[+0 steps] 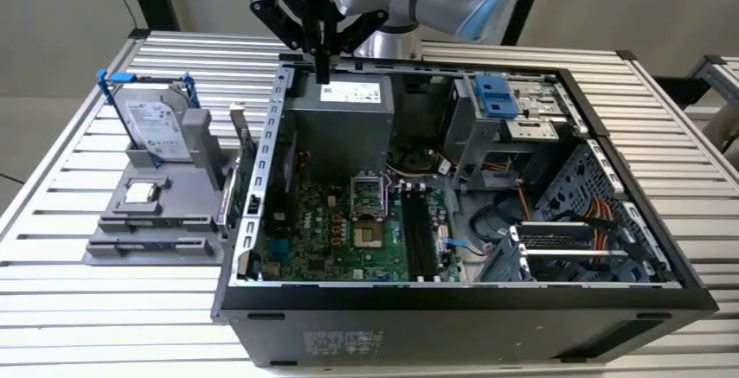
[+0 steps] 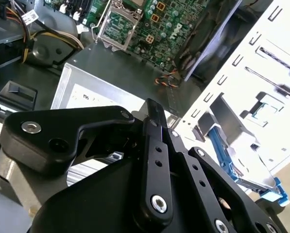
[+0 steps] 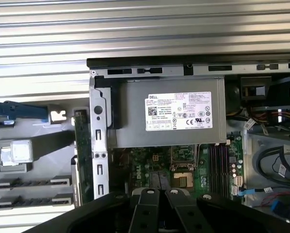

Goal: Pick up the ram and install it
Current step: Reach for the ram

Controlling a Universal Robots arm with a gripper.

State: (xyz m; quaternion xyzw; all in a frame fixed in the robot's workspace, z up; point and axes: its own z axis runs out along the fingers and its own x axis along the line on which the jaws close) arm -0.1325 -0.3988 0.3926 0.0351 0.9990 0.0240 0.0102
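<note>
The expansion card is a thin green board standing on edge in the grey holder [image 1: 156,227], just outside the case's side wall; in the exterior view the card [image 1: 234,157] is on the case's left. My gripper [image 1: 324,72] hangs above the back rim of the open computer case [image 1: 462,296], over the grey power supply [image 1: 341,118], with its fingers together and nothing between them. In the second wrist view a black finger [image 2: 153,141] reaches over the power supply. The black motherboard slots [image 1: 418,235] lie beside the processor socket [image 1: 365,201].
The holder also carries a silver hard drive with a blue bracket [image 1: 152,118] and a small square processor chip [image 1: 141,192]. Inside the case are a blue drive cage latch [image 1: 494,97], orange cables [image 1: 600,222] and a fan duct [image 1: 497,222]. Everything sits on a slatted metal table [image 1: 104,309].
</note>
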